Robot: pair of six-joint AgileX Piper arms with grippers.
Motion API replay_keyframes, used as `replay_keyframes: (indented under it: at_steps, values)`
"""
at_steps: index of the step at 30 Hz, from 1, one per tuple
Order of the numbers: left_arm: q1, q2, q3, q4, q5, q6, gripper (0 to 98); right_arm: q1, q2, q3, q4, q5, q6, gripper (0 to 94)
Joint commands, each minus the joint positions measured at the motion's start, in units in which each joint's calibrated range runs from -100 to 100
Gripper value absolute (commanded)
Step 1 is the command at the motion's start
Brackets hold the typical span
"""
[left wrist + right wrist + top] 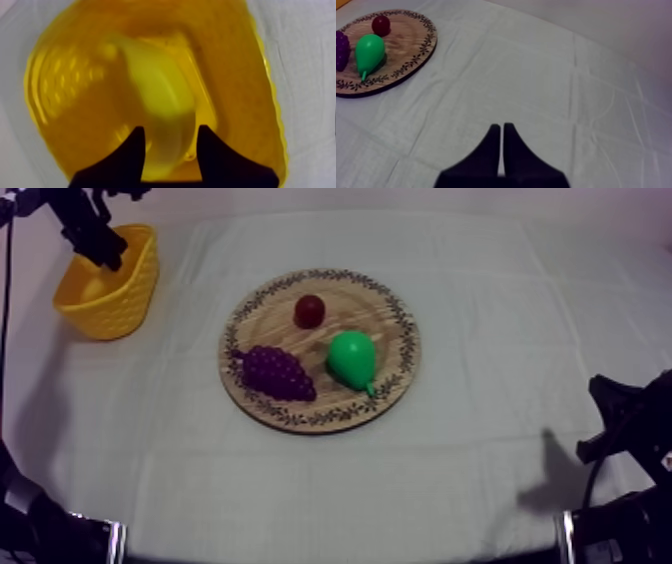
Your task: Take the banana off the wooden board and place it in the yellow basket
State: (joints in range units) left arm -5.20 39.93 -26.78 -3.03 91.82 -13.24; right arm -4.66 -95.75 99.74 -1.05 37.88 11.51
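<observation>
Pale, curved banana [161, 97], in yellow basket [240, 60]

there is one round wooden board [272, 320], one yellow basket [125, 303] and one grey-white cloth [500, 308]. the toy fruit comes to four pieces, one of each kind: one banana [160, 95], one pear [352, 358], one bunch of grapes [275, 373] and one small red fruit [309, 310]. the black grippers number two, one left gripper [171, 129] and one right gripper [501, 125].

Cloth-covered table [480, 338], wooden board [275, 328] at centre, yellow basket [120, 308] far left.
</observation>
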Motion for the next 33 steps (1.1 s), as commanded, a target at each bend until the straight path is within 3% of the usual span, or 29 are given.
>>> replay_keyframes:
  at_steps: [1,6,13,18,24,33]
  values:
    - [-0.1,-0.1,0.4,-0.01,-0.1,1.0,46.2,0.0,0.0,0.0,0.0,0.0,0.0,0.4]
    - [-0.3,-1.8,3.1,0.15,-1.9,3.1,44.9,0.0,0.0,0.0,0.0,0.0,0.0,0.4]
    - [0.3,-10.7,12.9,0.21,-11.7,6.5,17.9,0.0,0.0,0.0,0.0,0.0,0.0,0.4]
    - [1.0,-19.9,21.5,-0.51,-17.1,9.5,7.9,0.0,0.0,0.0,0.0,0.0,0.0,0.4]
    - [2.2,-32.9,34.0,-0.65,-24.9,13.0,1.7,0.0,0.0,0.0,0.0,0.0,0.0,0.4]
    - [4.6,-53.5,56.4,-0.74,-40.4,17.3,0.1,0.0,0.0,0.0,0.0,0.0,0.0,0.4]
